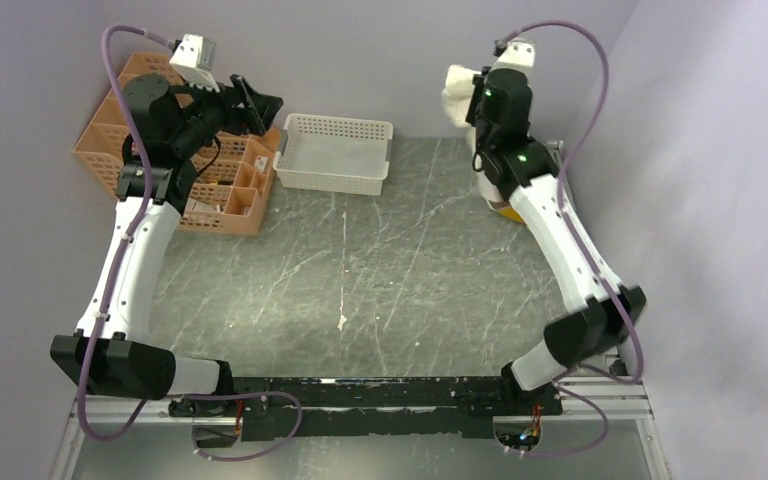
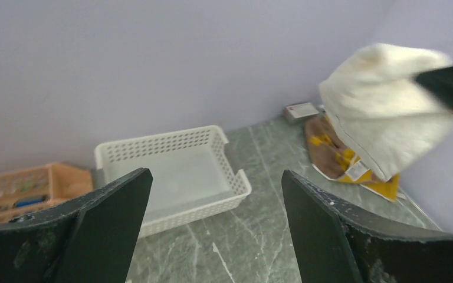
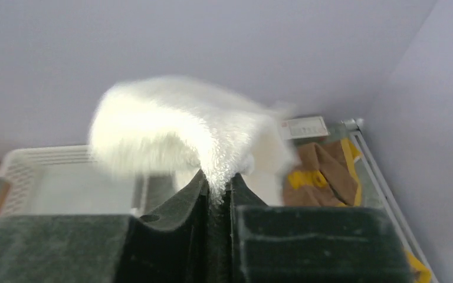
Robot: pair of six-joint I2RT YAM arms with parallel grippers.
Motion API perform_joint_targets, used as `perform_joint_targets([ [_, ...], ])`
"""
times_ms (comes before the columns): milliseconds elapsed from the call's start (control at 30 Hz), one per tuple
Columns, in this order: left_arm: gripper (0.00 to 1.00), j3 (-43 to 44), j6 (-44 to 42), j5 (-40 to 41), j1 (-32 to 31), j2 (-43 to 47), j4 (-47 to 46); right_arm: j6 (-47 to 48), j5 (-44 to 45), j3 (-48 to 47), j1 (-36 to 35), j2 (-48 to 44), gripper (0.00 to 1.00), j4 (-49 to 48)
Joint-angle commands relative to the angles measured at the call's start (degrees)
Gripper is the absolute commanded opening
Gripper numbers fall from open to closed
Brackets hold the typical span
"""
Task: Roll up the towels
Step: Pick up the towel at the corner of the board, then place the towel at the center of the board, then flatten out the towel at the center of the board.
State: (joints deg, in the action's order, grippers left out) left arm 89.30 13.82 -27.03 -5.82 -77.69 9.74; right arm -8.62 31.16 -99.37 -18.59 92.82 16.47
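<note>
Left arm (image 1: 130, 260): rises from the near left corner of the table (image 1: 360, 290) and runs along the left edge.
Right arm (image 1: 570, 240): rises from the near right corner and runs along the right edge.
Table: grey, marble-veined top.
Left gripper (image 2: 215, 173): raised above the far left corner, over the orange organiser (image 1: 222, 185). The jaws are spread wide with nothing between them.
Right gripper (image 3: 217, 183): raised above the far right corner, fingers clenched together on a fold of the cream-white towel (image 3: 165, 124).
Cream-white towel: lifted off the table and unrolled. It is bunched over the right gripper and blurred in both wrist views.
Brown towel (image 2: 330, 156): lies crumpled and unrolled on the table in the far right corner, below the cream-white towel. It shows mustard-yellow patches and a small white tag.
White lattice basket (image 1: 332, 181): at the far edge, left of the middle, just beside the orange organiser.
Orange organiser: fills the far left corner. It has many compartments, and their contents are too small to tell.
White card (image 2: 301, 110): flat at the far edge, just beyond the brown towel.
</note>
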Motion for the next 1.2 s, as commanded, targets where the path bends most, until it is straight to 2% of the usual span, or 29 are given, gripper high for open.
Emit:
perform_joint_targets([
  [0, 0.94, -4.02, 2.62, 11.21, 0.15, 3.4, 0.61, 1.84, -0.37, 5.72, 0.5, -11.7, 0.26, -3.27],
  [67, 0.94, -7.01, 2.41, 11.19, 0.12, 4.34, 1.2, 2.34, 2.91, 10.52, 1.84, -16.32, 0.77, -6.79],
  [100, 0.94, -8.36, 2.66, 10.71, 0.16, 4.3, 1.81, 3.04, 4.48, 13.12, 2.37, -17.58, 0.94, -9.32],
  [133, 0.94, -9.59, 3.34, 9.9, 0.13, 3.88, 2.63, 3.42, 6.11, 15.52, 2.75, -18.04, 0.99, -10.77],
  [200, 0.94, -10.43, 4.05, 7.65, -0.24, 1.6, 6.6, 1.33, 6.38, 16.2, 3.32, -16.44, 1.0, -8.7],
  [267, 0.94, -11.22, 3.38, 9.0, -2.87, -0.8, 10.95, -0.67, 1.68, 15.53, 3.46, -12.89, 1.0, -5.75],
  [433, 0.93, -18.62, 4.78, 25.08, -13.55, -3.86, 14.56, -3.93, -12.81, 17.36, 2.28, -2.95, 1.0, -0.87],
  [633, 0.94, -26.43, 13.62, 30.46, -15.44, -6.69, 15.38, -1.85, -19.5, 17.38, -3.42, 4.52, 1.0, -1.0],
  [667, 0.98, -27.07, 14.44, 31.53, -15.44, -7.27, 16.16, -0.97, -21.19, 16.59, -4.95, 5.74, 1.0, -1.27],
  [700, 0.94, -27.29, 15.27, 32.91, -15.44, -7.87, 17.53, 0.12, -22.52, 15.41, -6.73, 7.11, 1.0, -1.16],
  [767, 0.89, -28.41, 15.51, 32.47, -15.37, -9.05, 18.44, 1.72, -22.13, 12.4, -11.7, 11.0, 0.99, -0.06],
  [900, 0.82, -31.33, 16.99, 26.62, -15.27, -11.54, 17.99, 1.27, -20.86, 8.11, -17.74, 17.78, 0.95, 1.72],
  [1167, 0.79, -41.86, 22.31, 24.33, -15.27, -12.91, 8.84, -3.26, -27.39, 5.62, -24.2, 26.27, 0.86, 0.96],
])
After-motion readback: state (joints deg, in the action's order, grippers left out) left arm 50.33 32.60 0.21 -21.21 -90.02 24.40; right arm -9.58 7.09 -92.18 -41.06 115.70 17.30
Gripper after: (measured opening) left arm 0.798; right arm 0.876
